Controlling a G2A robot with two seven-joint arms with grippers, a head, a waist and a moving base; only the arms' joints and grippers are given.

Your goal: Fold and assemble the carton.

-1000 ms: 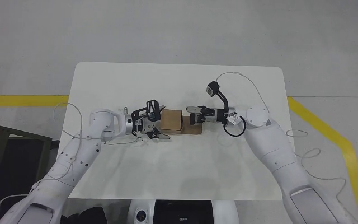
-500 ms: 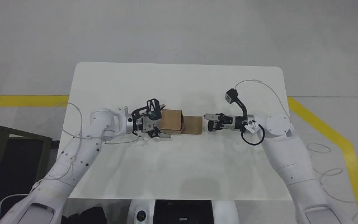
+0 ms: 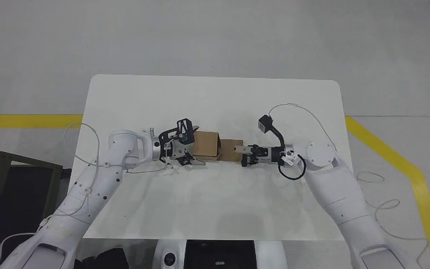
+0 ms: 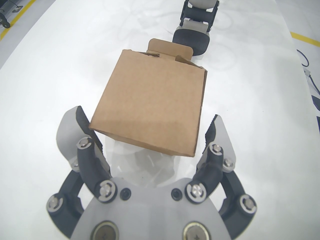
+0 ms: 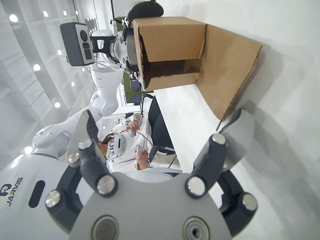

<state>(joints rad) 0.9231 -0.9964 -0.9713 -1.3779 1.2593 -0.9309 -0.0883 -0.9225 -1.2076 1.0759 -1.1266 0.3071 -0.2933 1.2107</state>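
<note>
Toward the carton (image 3: 207, 144) the right arm has been brought back, after it was drawn away from it half a second ago; its gripper is now again just beside the open flap (image 3: 232, 149). No shift is seen in the left arm or in the carton.

A white table (image 3: 134, 101) is seen, and the brown carton is laid on its side near the middle of it, between the two arms. One end is closed and is turned to the left arm. The other end is open and is turned to the right arm, with the flap stretched out from it over the table.

The left gripper (image 3: 189, 149) is held wide open at the closed end, and nothing is clamped in it. One pad (image 4: 83, 123) is set against a corner of the carton, while the other pad (image 4: 211, 131) is kept a little apart from the carton's side.

The right gripper (image 3: 246, 156) is also spread wide and nothing is gripped. One finger (image 5: 237, 126) is placed low at the outer edge of the flap; whether it touches cannot be told.
</note>
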